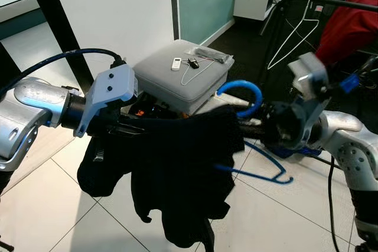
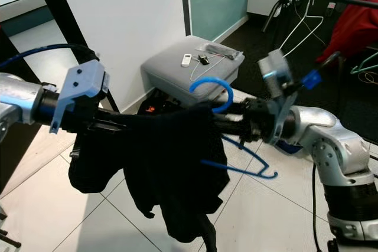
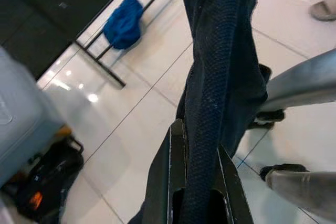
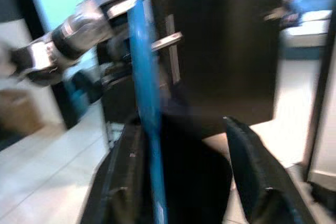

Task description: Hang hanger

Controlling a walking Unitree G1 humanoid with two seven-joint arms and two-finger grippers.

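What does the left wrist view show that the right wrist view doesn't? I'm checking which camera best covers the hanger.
Left wrist view alone: two black fingers clamped on a fold of the dark garment, white floor tiles, a blue cloth on a black floor rail.
Right wrist view alone: the blue hanger running between that gripper's fingers, and the opposite silver arm.
Both: the dark garment and tiled floor.
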